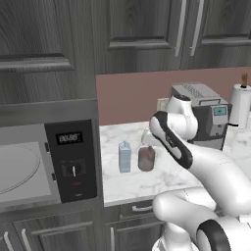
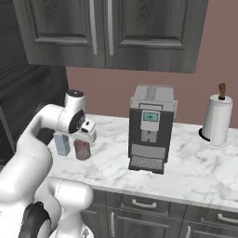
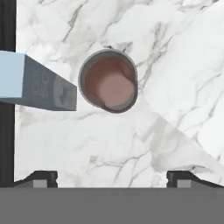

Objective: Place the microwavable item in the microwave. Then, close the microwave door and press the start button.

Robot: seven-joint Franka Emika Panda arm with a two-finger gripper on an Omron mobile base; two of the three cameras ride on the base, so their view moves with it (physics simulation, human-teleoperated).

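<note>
Along the back wall, dark wood-grain upper cabinets [image 1: 122,29] hang over a pinkish-brown backsplash [image 1: 130,100]. Below them runs a white marble counter [image 2: 186,172] with dark drawers [image 2: 139,204] under its front edge.

At the left end of the counter stands the microwave [image 1: 49,152], a large grey box. Its cavity is exposed, showing the round pale turntable plate [image 1: 17,166]. A black control panel [image 1: 72,159] with a digital display sits on its right side.

Toward the right of the counter stands a grey coffee machine [image 2: 151,128] with a small blue screen. A paper towel roll [image 2: 216,120] on a wooden-topped holder stands well apart from it, further right.

The white arm reaches over the counter between the microwave and the coffee machine. The gripper [image 3: 112,177] hangs above the counter, pointing down. Its jaws are spread wide, with nothing between them, as the hand view shows by the two fingertips [image 3: 39,178] set far apart at the bottom corners.

The light blue carton [image 1: 124,157] stands upright on the marble. Just beside it, to its right and not touching, stands the microwavable item [image 3: 108,81], a squat brownish-pink cup resting upright on the counter. In the hand view the cup's open rim lies ahead of the gripper, clear of both fingertips.
</note>
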